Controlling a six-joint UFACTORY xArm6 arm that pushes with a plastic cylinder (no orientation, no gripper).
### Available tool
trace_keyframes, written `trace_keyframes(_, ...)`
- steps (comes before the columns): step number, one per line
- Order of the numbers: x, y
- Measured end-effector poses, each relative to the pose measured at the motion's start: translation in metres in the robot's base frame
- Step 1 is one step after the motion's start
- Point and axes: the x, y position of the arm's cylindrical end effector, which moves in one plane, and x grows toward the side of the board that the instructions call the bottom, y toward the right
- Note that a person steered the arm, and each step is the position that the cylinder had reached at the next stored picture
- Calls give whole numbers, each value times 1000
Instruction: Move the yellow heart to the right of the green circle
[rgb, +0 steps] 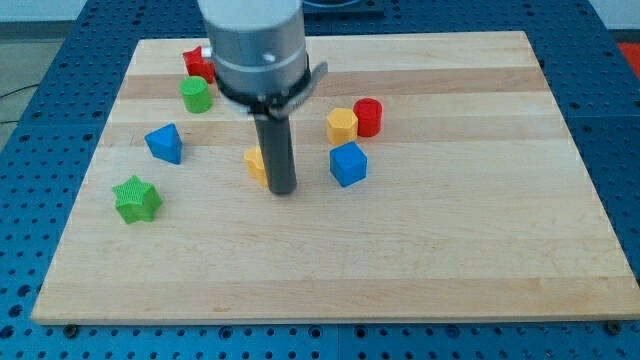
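My tip (283, 189) stands on the wooden board near its middle. A yellow block (256, 164), likely the yellow heart, lies just left of the rod and is partly hidden behind it, touching or nearly touching it. The green circle (196, 95) stands at the view's upper left, well above and left of my tip. The arm's grey body (255, 45) hangs over the top middle of the board.
A red block (197, 63) sits just above the green circle. A blue block (165, 142) and a green star (136, 198) lie at the left. A yellow hexagon (342, 125), a red cylinder (368, 116) and a blue cube (348, 163) lie right of my tip.
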Motion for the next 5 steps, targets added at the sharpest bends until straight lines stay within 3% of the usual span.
trace_keyframes(1,-48,-8)
trace_keyframes(2,-1,8)
trace_keyframes(3,28,-22)
trace_keyframes(4,-14,-57)
trace_keyframes(5,-56,-51)
